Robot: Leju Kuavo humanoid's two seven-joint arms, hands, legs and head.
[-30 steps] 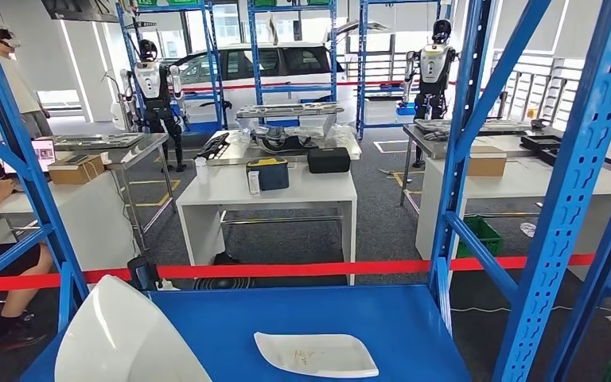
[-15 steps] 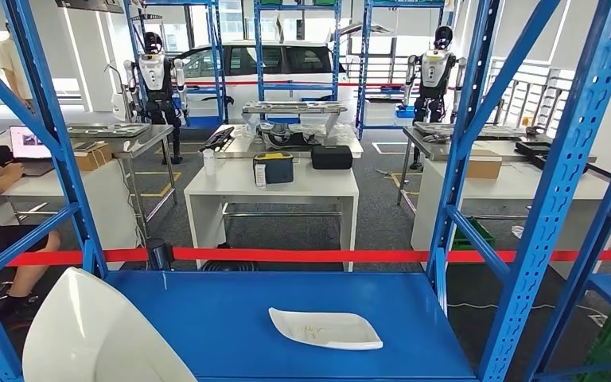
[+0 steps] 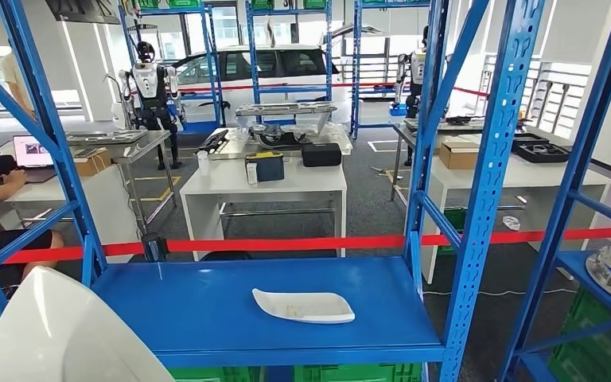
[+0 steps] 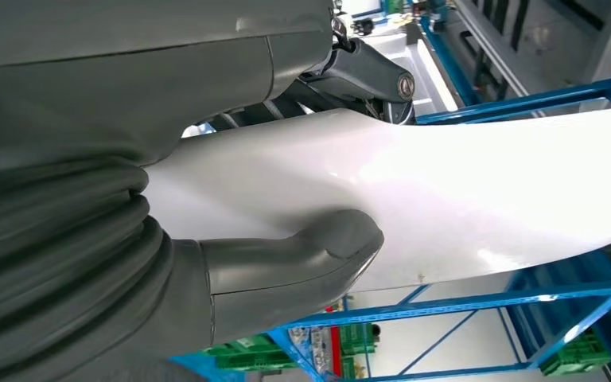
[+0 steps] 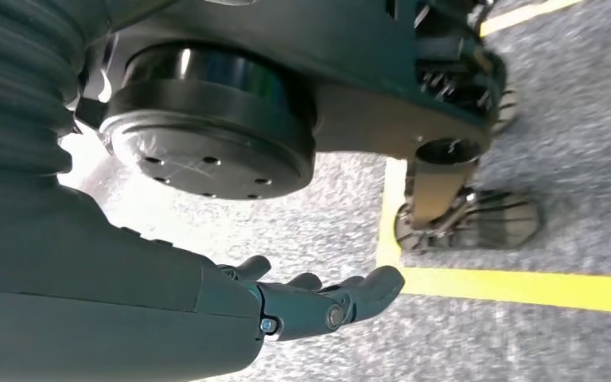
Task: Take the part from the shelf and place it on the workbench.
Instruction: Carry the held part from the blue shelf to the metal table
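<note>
Fingers (image 4: pixel 342 76) and thumb (image 4: pixel 318 255) of our left hand (image 4: pixel 207 239) clamp the white part (image 4: pixel 461 191) for carrying to the tabletop, while our right hand (image 5: pixel 310 306) hangs empty, fingers loosely extended.

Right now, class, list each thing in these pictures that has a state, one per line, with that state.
Large white part: held, off the shelf, gripped by the left hand.
Right hand: holds nothing, fingers apart, hanging over the floor.
Small white part: lying flat on the blue shelf, untouched.
Laptop: lid open, on a desk.
Red tape: stretched taut behind the shelf.
</note>
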